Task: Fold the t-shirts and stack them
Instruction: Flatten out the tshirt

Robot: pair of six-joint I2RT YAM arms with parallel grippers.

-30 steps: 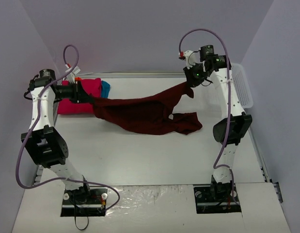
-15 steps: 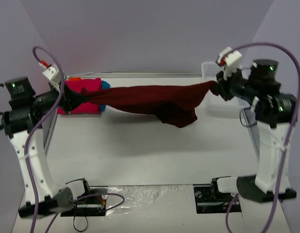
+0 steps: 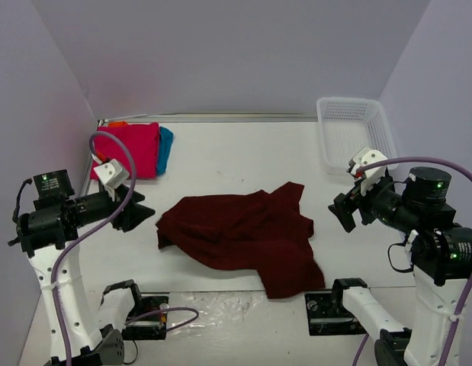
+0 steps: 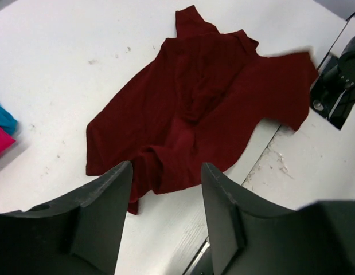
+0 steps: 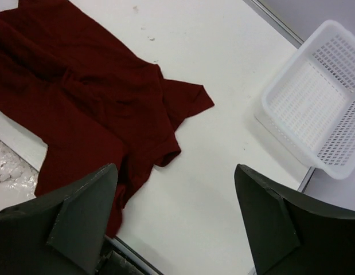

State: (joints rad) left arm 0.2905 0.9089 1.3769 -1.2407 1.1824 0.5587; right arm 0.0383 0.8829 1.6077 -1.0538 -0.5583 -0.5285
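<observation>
Soft matt cloth, smooth hard surfaces.
The rumpled dark maroon cloth t-shirt (image 3: pixel 243 236) looks soft and matt, creased all over, on the smooth, faintly scuffed matt white table (image 3: pixel 220 160). Beyond the maroon shirt to the right, the white plastic mesh basket (image 3: pixel 356 130) has a slight sheen; beyond it to the left, the folded bright pink cloth shirt (image 3: pixel 133 149) and teal blue cloth shirt (image 3: pixel 166 146) look matt.

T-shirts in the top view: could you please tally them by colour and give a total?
Maroon t-shirt: 1
Pink t-shirt: 1
Teal t-shirt: 1
Orange t-shirt, only an edge showing: 1
Total: 4
</observation>
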